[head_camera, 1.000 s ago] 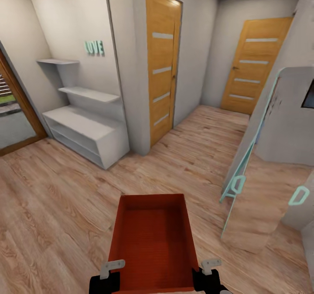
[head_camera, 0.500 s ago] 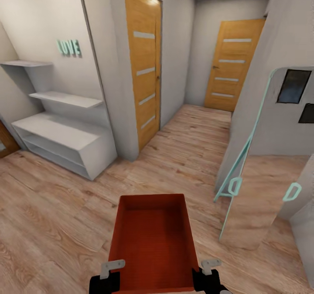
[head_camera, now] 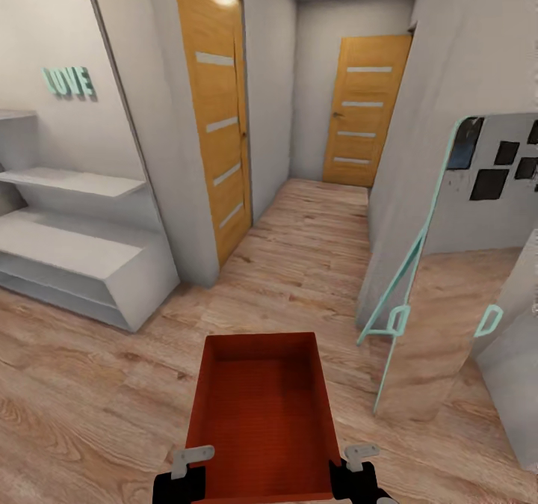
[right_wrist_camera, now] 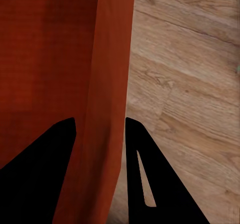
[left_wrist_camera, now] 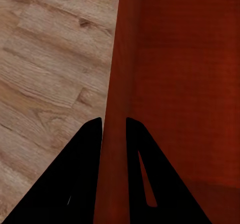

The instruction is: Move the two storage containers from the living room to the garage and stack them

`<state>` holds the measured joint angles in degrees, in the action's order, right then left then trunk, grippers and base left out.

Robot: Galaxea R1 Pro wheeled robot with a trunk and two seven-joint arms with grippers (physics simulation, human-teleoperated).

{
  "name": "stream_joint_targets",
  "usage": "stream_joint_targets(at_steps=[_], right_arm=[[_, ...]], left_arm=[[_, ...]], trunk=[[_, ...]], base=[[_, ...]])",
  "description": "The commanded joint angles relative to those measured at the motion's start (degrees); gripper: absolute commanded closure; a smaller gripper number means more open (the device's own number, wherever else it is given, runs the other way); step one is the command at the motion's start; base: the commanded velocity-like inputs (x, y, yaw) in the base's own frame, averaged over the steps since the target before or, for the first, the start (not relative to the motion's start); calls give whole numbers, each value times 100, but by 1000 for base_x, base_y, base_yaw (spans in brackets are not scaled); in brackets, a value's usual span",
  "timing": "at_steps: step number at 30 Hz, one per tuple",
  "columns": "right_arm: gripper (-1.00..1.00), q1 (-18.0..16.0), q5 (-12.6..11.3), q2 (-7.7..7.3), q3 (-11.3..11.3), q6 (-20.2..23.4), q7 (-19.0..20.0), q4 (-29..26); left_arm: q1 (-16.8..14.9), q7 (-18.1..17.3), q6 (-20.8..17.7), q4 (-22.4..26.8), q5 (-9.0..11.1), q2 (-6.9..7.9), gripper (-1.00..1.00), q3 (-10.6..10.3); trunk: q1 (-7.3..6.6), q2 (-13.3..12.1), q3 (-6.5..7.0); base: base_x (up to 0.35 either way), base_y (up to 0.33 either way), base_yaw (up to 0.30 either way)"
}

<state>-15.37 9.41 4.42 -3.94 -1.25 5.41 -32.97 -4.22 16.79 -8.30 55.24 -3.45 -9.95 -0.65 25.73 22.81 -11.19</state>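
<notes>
Black left gripper (left_wrist_camera: pixel 114 126) clamped on our storage container (head_camera: pixel 258 422) left wall, right gripper (right_wrist_camera: pixel 100 126) clamped on its right wall, container held at 6 o'clock over wood-plank floor (head_camera: pixel 90 384), leaning mirror (head_camera: pixel 441 280) at 3 o'clock, hallway doors (head_camera: pixel 365 109) at 12 o'clock.

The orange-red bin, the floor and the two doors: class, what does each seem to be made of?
Storage container: probably moulded plastic, given its thin walls, uniform matt orange-red colour and faint ribbing on the base. Floor: light wood planks or laminate, with visible grain and knots. Doors: honey-coloured wood veneer, with pale horizontal inset strips, possibly frosted glass.
</notes>
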Motion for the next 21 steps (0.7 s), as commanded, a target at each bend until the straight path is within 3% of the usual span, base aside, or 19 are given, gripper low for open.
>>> stream_joint_targets(at_steps=[1, 15, 21], right_arm=[[100, -4, 26, 111, -37, -218, 83, -16], [100, -7, 26, 111, -33, -218, 83, -19], [100, -9, 26, 111, -36, -218, 83, -18]], left_arm=[[0, 62, -49, -150, -7, -4, 100, -6], [0, 62, -49, -153, -7, -4, 100, -13], [0, 62, -49, -152, -7, -4, 100, -13]], trunk=[[5, 11, -10], [5, 11, -10], [5, 11, -10]], base=[[212, 263, -264], [212, 263, -264], [212, 263, -71]])
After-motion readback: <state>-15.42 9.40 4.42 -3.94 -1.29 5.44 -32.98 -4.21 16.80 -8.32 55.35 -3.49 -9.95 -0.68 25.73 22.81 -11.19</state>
